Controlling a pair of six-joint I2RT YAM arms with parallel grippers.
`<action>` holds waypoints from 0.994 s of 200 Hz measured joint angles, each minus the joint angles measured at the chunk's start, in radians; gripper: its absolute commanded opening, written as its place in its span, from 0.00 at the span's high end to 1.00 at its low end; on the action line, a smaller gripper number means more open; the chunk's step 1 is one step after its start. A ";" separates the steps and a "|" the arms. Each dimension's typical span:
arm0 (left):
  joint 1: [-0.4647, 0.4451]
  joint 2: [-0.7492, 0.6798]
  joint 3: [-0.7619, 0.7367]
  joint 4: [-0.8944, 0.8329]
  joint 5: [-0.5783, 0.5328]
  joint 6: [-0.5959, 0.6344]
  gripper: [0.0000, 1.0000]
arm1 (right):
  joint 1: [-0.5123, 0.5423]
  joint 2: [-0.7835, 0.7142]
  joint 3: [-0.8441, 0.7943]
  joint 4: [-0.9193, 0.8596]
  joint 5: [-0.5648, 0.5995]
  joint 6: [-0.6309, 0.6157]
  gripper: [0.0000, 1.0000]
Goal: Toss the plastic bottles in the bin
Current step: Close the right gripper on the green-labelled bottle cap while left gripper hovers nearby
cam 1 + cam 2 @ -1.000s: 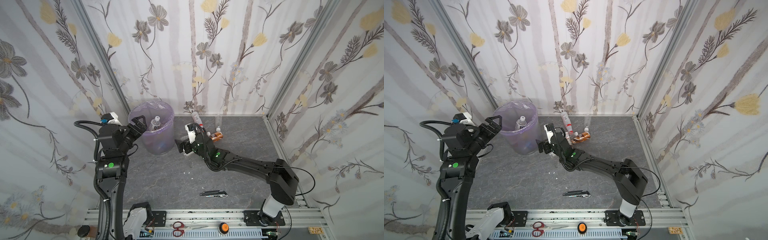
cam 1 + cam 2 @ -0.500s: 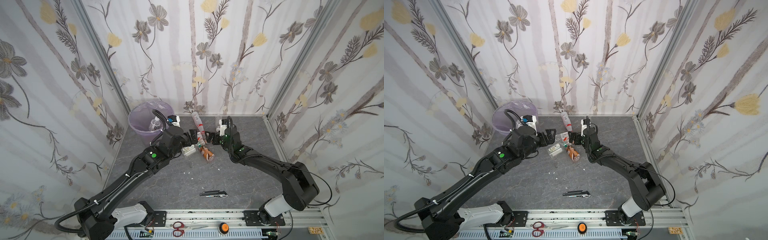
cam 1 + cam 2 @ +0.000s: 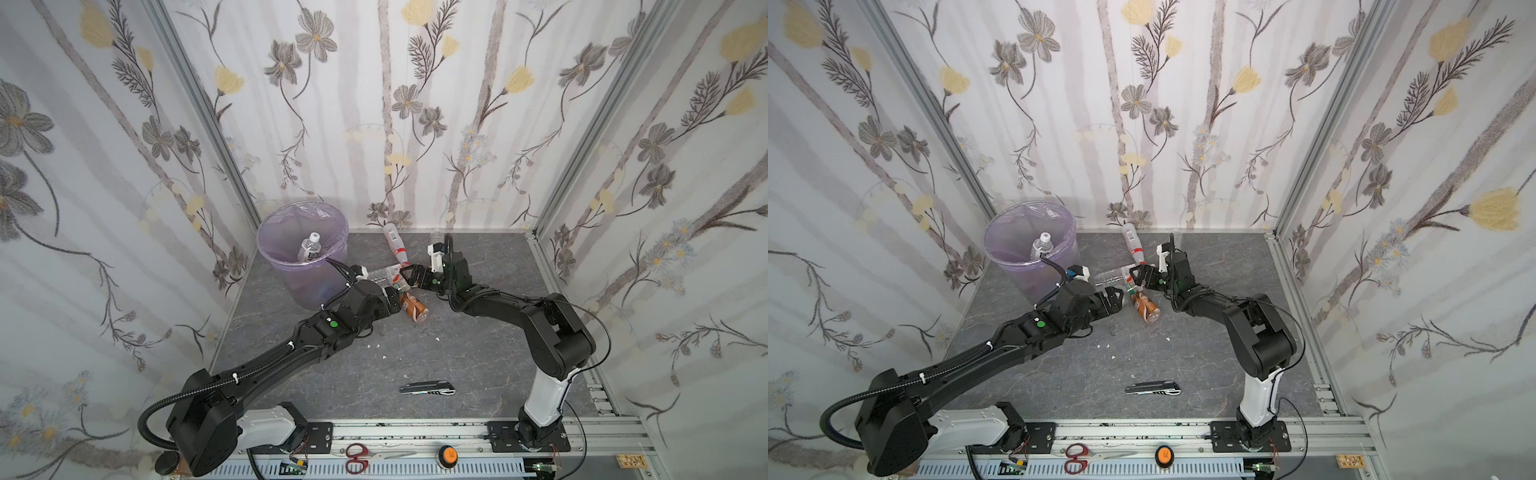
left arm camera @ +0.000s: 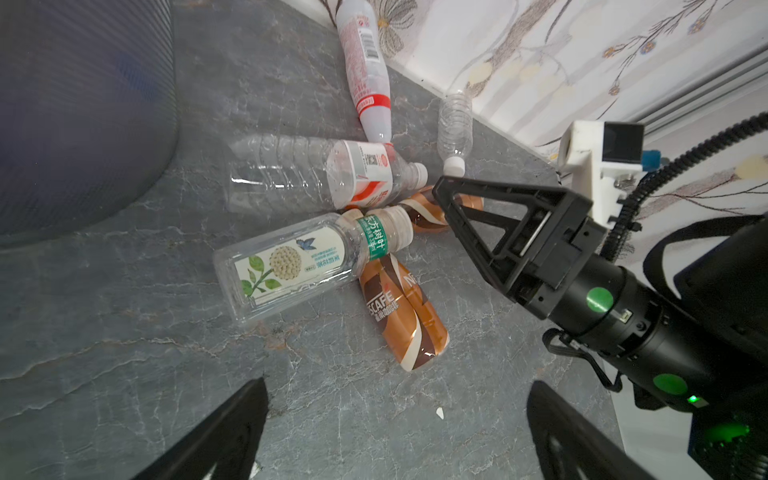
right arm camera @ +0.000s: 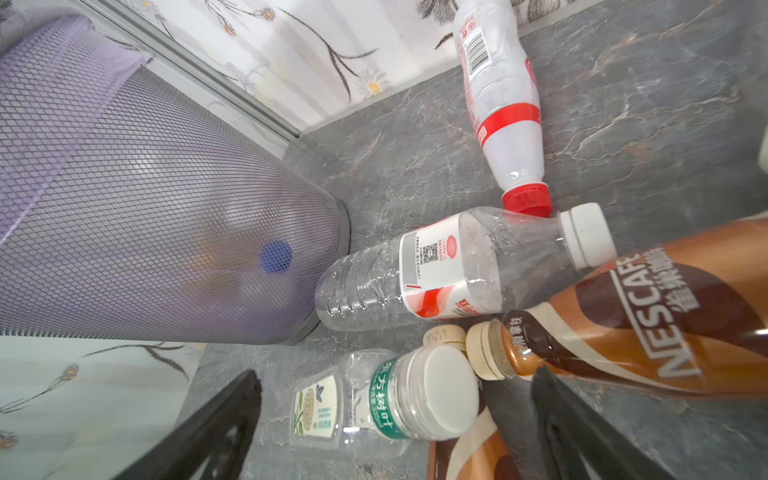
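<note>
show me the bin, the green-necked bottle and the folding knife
bin (image 3: 303, 286), in a top view, on its outer wall
green-necked bottle (image 4: 291, 268), left wrist view, on its flower label
folding knife (image 3: 427, 389), in a top view, mid-handle

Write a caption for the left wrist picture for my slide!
Jumbled plastic bottles lie on the grey table beside the bin, with the open left gripper and open right gripper close by.
</note>
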 measured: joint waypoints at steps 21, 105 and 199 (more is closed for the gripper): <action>0.027 0.037 -0.016 0.024 0.040 -0.031 0.00 | 0.000 0.022 0.005 0.010 -0.031 0.018 0.01; 0.090 0.185 0.026 0.090 0.134 -0.029 0.00 | 0.001 0.078 -0.006 0.038 -0.098 0.048 0.10; 0.137 0.290 0.034 0.098 0.166 0.019 0.00 | 0.012 0.124 0.006 0.053 -0.108 0.063 0.18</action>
